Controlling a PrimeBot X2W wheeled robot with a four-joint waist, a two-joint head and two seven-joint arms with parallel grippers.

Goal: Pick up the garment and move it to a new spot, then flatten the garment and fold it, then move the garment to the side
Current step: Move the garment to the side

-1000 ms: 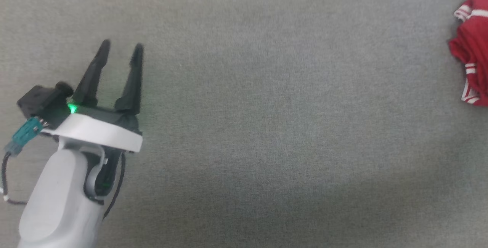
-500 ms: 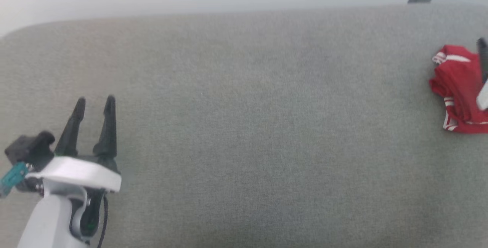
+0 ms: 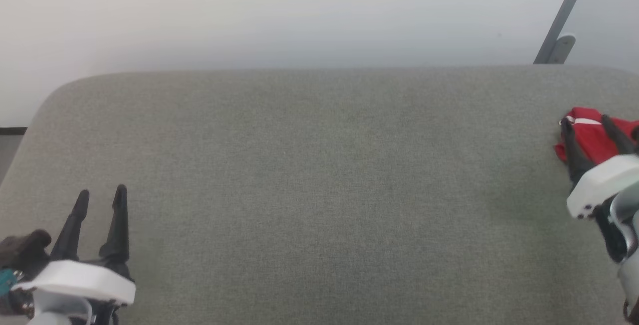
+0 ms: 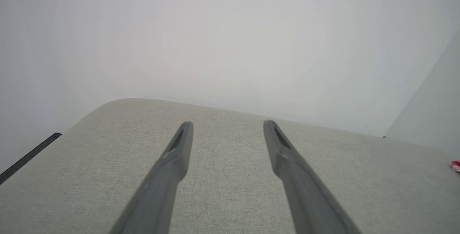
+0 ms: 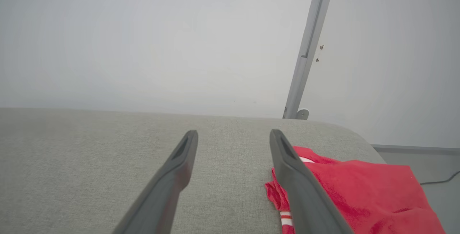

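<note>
Garment [image 3: 591, 140] bunched on grey table [image 3: 319, 190], right claw [image 3: 584, 120] spread, seemingly above it

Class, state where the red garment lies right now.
In the head view, the garment lies bunched at the far right of the grey surface, at the fingertips of the right gripper.

In the head view, the grey fabric-covered table with rounded corners [image 3: 319, 190] spans the lower part of the frame, with the pale plain wall [image 3: 249, 15] behind it across the top. The crumpled red cloth jersey garment [image 3: 591, 143] lies on the table at the right edge, near the far rim. The black two-fingered right gripper [image 3: 584, 121] stands in front of and over it. The black two-fingered left gripper [image 3: 100, 197] sits at the lower left, well apart from the garment. A slim grey metal pole [image 3: 564, 13] rises behind the table at the upper right.
</note>
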